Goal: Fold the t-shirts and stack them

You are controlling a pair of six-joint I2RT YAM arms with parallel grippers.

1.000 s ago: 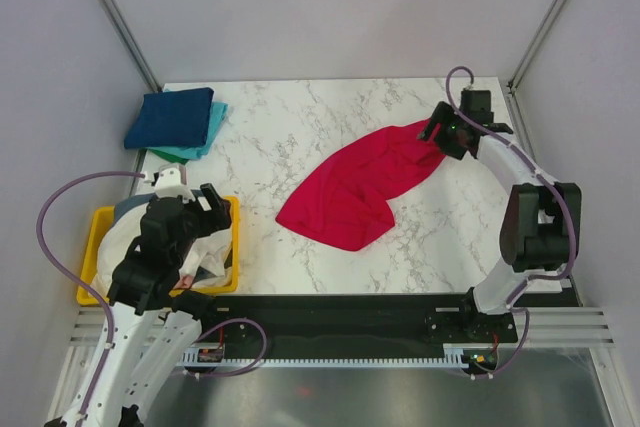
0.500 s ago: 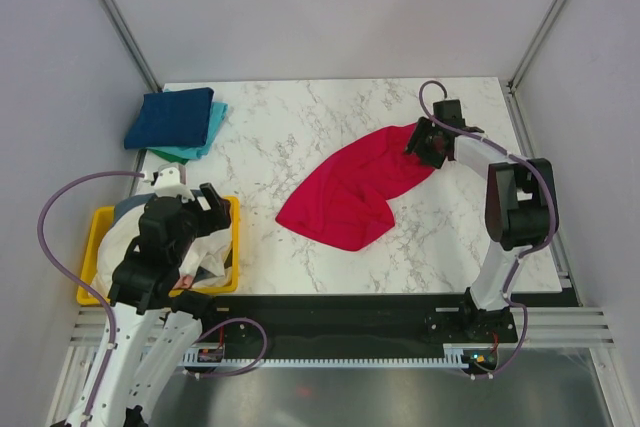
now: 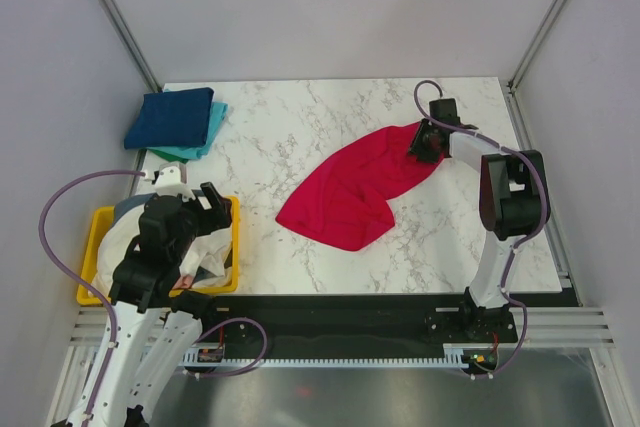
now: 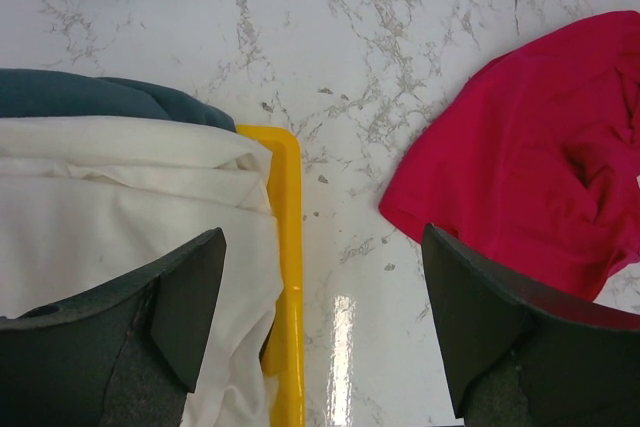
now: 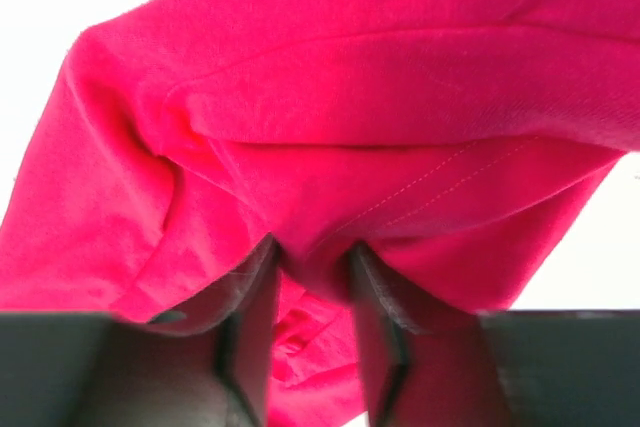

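Roughly mid-bench, somewhat toward the right edge, lies the red shirt (image 3: pixel 355 187). It is crumpled into a long diagonal band that runs from its broad near end up toward the far right corner. The narrow far end is between the fingers of the right gripper (image 5: pixel 310 282), which are still apart and closing around a fold of the cloth. The rest of the shirt lies on the marble bench (image 3: pixel 290 137).

Well apart from it, at the near left corner, sits a yellow bin (image 3: pixel 88 252). A white shirt (image 4: pixel 110 207) is heaped in it, with a slate shirt (image 4: pixel 90 97) just behind. The left gripper (image 4: pixel 320 327) hangs over the bin's right rim, released, its fingers spread wide.

At the far left corner is a folded stack, with a navy shirt (image 3: pixel 172 115) on top of a teal shirt (image 3: pixel 213 122). A green edge (image 3: pixel 175 154) shows underneath on the near side.
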